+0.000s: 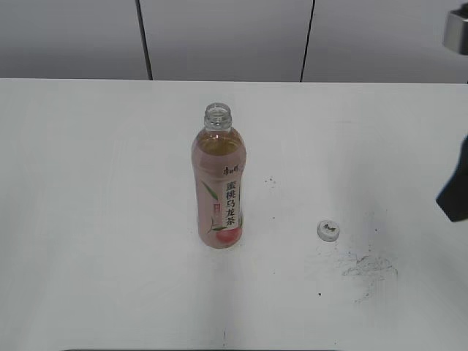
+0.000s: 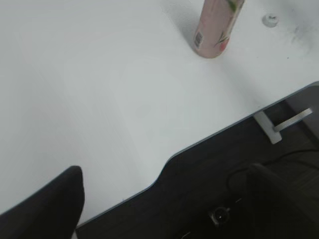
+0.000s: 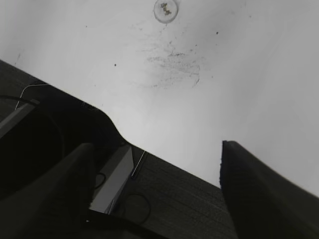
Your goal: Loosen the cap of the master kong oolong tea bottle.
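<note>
The master kong oolong tea bottle (image 1: 219, 183) stands upright in the middle of the white table, its neck open with no cap on it. Its lower part shows in the left wrist view (image 2: 215, 30). The cap (image 1: 328, 229) lies on the table to the bottle's right, top side up; it also shows in the left wrist view (image 2: 270, 20) and the right wrist view (image 3: 165, 10). My right gripper (image 3: 157, 191) is open and empty, back over the table's front edge. My left gripper (image 2: 164, 209) is open and empty, far from the bottle.
Dark scuff marks (image 1: 365, 267) smear the table near the cap. The table's front edge (image 2: 209, 139) has a curved notch, with dark floor and cables below. A dark part of the right arm (image 1: 455, 190) shows at the right border.
</note>
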You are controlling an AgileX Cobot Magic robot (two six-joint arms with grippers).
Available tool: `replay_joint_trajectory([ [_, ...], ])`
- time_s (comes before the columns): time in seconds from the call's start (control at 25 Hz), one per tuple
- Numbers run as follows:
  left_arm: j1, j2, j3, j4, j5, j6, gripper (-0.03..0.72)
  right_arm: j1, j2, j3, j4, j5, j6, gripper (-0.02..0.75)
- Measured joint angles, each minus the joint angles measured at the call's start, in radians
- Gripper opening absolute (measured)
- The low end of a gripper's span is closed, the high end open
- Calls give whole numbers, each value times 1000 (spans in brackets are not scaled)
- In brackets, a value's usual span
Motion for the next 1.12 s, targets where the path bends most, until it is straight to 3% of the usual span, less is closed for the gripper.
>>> replay_joint_trajectory([
  [0.16,0,-96,0,-40,1,44,585,0,-179,120,4,0,25,585],
  [0.4,0,-125,0,-6,-4,91,585,0,-484,277,7,1,33,585],
  [0.68,0,-125,71,-17,-153,91,576,0,-768,455,-69,-58,35,585],
  [0.88,0,-122,83,-48,-195,91,571,0,-875,535,-99,-107,37,585],
  [1.12,0,-122,83,1,-195,91,552,0,-885,536,-95,-119,40,585],
])
